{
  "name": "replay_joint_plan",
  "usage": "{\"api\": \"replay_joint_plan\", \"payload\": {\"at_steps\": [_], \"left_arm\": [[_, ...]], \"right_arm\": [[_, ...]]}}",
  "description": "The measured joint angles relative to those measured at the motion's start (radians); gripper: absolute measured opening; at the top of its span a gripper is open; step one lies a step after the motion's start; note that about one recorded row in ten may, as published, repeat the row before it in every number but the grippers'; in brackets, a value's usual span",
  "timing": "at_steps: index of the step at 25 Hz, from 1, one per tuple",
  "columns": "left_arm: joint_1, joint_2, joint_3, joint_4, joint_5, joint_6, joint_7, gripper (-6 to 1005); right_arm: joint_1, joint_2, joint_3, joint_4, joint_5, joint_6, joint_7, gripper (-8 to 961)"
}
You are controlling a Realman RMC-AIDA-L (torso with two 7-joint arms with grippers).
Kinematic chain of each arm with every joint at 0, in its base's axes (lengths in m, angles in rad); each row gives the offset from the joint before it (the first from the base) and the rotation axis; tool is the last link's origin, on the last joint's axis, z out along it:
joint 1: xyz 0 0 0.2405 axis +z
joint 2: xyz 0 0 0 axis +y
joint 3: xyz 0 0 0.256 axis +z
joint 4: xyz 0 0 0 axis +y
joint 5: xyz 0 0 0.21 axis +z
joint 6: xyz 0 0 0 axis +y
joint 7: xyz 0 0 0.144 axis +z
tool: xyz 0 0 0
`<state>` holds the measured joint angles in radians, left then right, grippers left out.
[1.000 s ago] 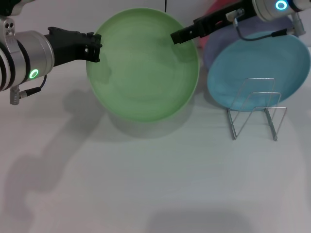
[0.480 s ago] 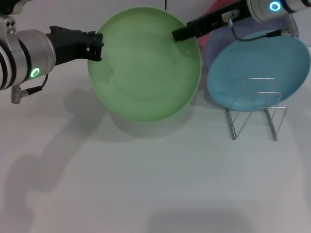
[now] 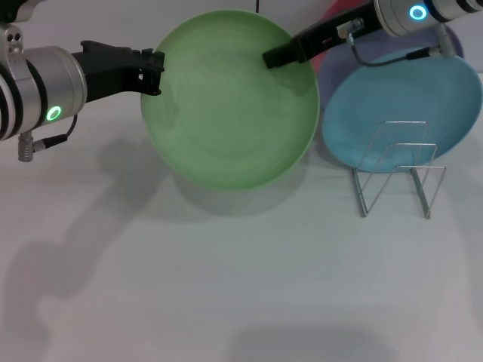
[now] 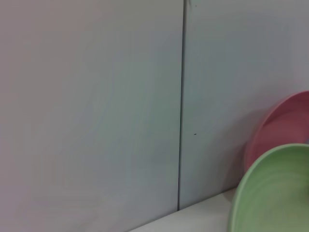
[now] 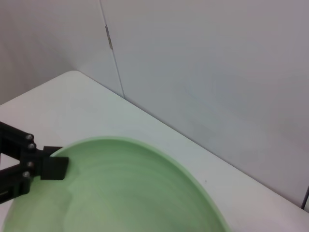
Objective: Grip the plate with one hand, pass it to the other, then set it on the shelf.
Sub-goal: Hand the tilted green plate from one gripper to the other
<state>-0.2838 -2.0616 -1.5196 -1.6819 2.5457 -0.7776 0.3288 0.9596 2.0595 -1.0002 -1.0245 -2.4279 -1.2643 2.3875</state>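
Note:
The light-green plate (image 3: 230, 102) hangs tilted above the white table, its face toward me. My left gripper (image 3: 156, 70), on the silver-cylinder arm with the green light, is shut on the plate's left rim; it also shows in the right wrist view (image 5: 46, 166). My right gripper (image 3: 273, 58), on the slim black arm, reaches in from the right and lies over the plate's upper right part, just inside the rim. The plate also shows in the left wrist view (image 4: 275, 193) and the right wrist view (image 5: 125, 193). The wire shelf (image 3: 398, 170) stands on the table to the right.
A light-blue plate (image 3: 407, 98) leans behind the wire shelf. A lavender plate (image 3: 330, 72) and a pink plate (image 3: 332, 13) lie behind it near the wall; the pink plate also shows in the left wrist view (image 4: 280, 125). The white table (image 3: 226, 286) spreads in front.
My left gripper has carried the green plate a little to the right, toward the right gripper. The right arm has shifted slightly left and down, its tip now farther over the plate.

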Motion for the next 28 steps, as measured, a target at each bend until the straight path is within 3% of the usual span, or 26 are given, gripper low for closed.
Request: {"api": "replay_joint_plan", "payload": {"at_steps": [13, 18, 21, 26, 28], "left_arm": [[0.0, 0.0, -0.006, 0.001, -0.018, -0.001, 0.002, 181], [0.001, -0.001, 0.004, 0.002, -0.022, 0.018, 0.025, 186], [0.005, -0.003, 0.011, 0.002, -0.025, 0.051, 0.034, 190], [0.008, -0.003, 0.018, -0.01, -0.024, 0.065, 0.035, 195], [0.017, -0.002, 0.019, -0.03, -0.019, 0.074, 0.038, 286]], "right_arm": [[0.0, 0.003, 0.0, 0.0, 0.004, -0.011, -0.037, 348], [-0.015, 0.012, 0.001, -0.012, 0.015, -0.011, -0.045, 274], [-0.032, 0.012, -0.002, -0.034, 0.036, -0.022, -0.048, 156], [-0.06, 0.012, -0.007, -0.091, 0.043, -0.05, -0.04, 135], [-0.077, 0.013, -0.015, -0.14, 0.041, -0.07, -0.021, 127]]}}
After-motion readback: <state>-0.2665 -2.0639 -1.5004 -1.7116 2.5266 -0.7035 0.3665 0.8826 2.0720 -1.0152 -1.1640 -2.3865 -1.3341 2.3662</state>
